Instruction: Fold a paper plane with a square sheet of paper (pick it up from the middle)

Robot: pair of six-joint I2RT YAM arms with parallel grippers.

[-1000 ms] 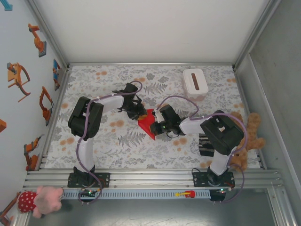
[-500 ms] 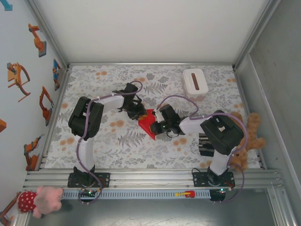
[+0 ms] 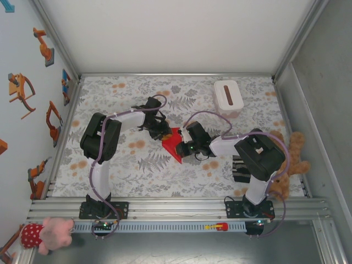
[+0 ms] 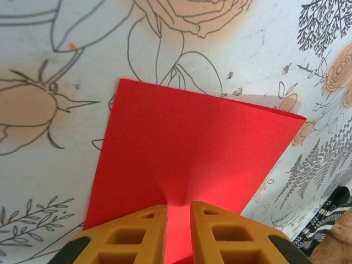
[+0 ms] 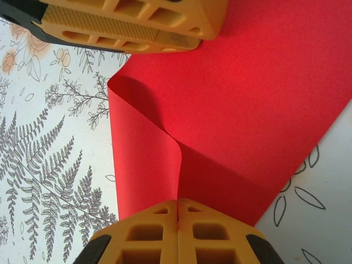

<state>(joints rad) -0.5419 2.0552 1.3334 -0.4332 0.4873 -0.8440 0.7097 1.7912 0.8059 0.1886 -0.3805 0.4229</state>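
Two sets of yellow fingers have the red square sheet of paper under them at the middle of the floral table cover, well apart from the white box at the far right.

Your left gripper rests slightly open over one side of the sheet. A sliver of red shows in the narrow gap between its fingers, and the paper puckers upward just ahead of them. Your right gripper is pressed fully together on the opposite side, biting a raised ridge where a flap curls over the rest of the sheet. That bend looks soft and rounded, not yet a flat crease.

Treat this sheet as very light and thin, with almost no stiffness. It buckles at the pinch, so any pull between your two arms will likely leave a stray wrinkle or tear it. It will probably slide freely on the cloth once your right gripper lets go.

I would hold it close to an edge, near the line you mean to fold. Keep the other claw shut as an anchor, and press flaps down instead of dragging them.
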